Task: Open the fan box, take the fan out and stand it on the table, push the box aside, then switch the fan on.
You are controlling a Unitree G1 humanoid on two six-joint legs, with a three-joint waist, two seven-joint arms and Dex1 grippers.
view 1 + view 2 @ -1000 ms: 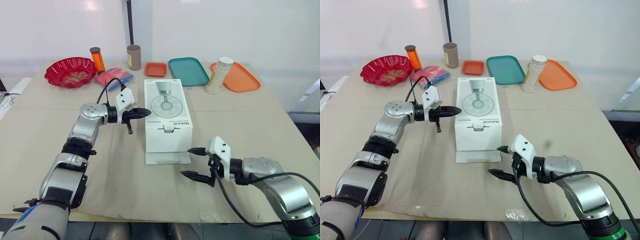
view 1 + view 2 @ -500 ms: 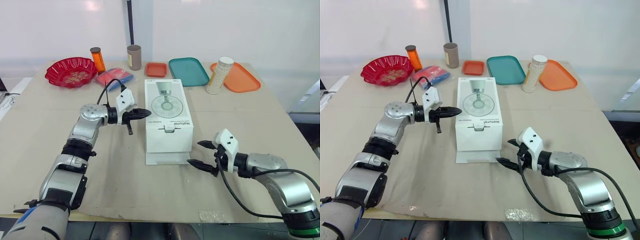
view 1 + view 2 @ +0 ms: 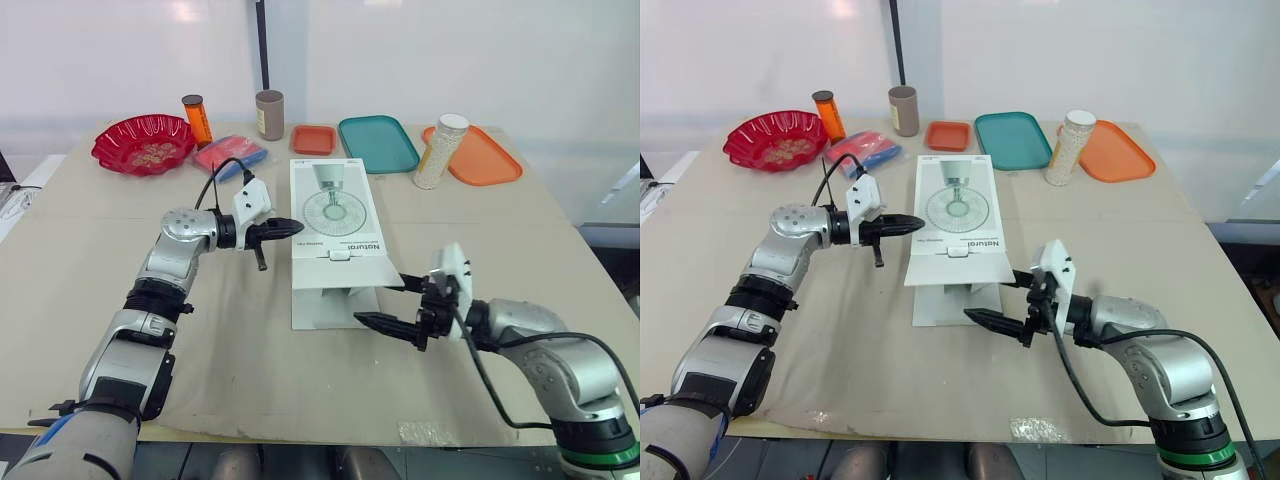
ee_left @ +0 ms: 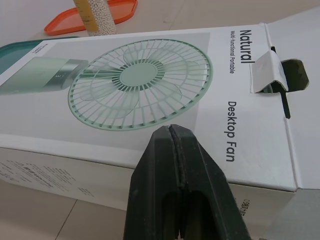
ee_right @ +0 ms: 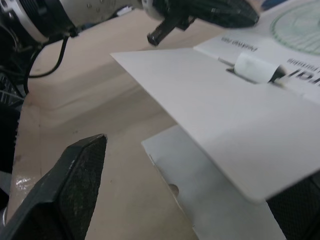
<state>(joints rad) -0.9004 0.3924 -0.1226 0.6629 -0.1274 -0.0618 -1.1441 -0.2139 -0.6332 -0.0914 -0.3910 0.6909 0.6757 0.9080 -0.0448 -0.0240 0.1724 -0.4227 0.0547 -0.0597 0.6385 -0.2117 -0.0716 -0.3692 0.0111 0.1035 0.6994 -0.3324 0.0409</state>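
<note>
1. The fan box (image 3: 335,215) lies flat in the middle of the table (image 3: 250,370), printed face up. The fan itself I can't see; I take it to be inside.
2. The box's front flap (image 5: 215,120) is lifted to about level with the top. Another panel (image 3: 335,308) lies flat on the table just in front of the box.
3. The right gripper (image 3: 385,302) is at the box's near right corner with its jaws spread wide. One finger looks tucked under the raised flap's edge; the other reaches out over the flat panel.
4. The left gripper (image 3: 293,226) has its fingers pressed together on nothing. Its tip is over the left edge of the box's top; I can't tell whether it touches.
5. To open it well, I'd say the flap should be lifted in an arc about its fold, not dragged. The left gripper should brace the side so the light box doesn't slide or tip.
6. A small tab (image 4: 265,72) sits in a slot near the fold. It may need freeing before the top gives.
7. The table wears a beige covering, creased in places.
8. Beyond the box's far end, from left to right:
   - a red bowl (image 3: 140,143)
   - an orange bottle (image 3: 195,118)
   - a blue-and-pink packet (image 3: 230,153)
   - a brown cup (image 3: 268,113)
   - a small orange tray (image 3: 312,138)
   - a teal tray (image 3: 378,142)
   - a jar of white beads (image 3: 440,150)
   - a larger orange tray (image 3: 485,158)
9. The small orange tray and the teal tray are right by the box's far end, but there is room beside it for pushing it away. A plain white wall closes the room behind them.
</note>
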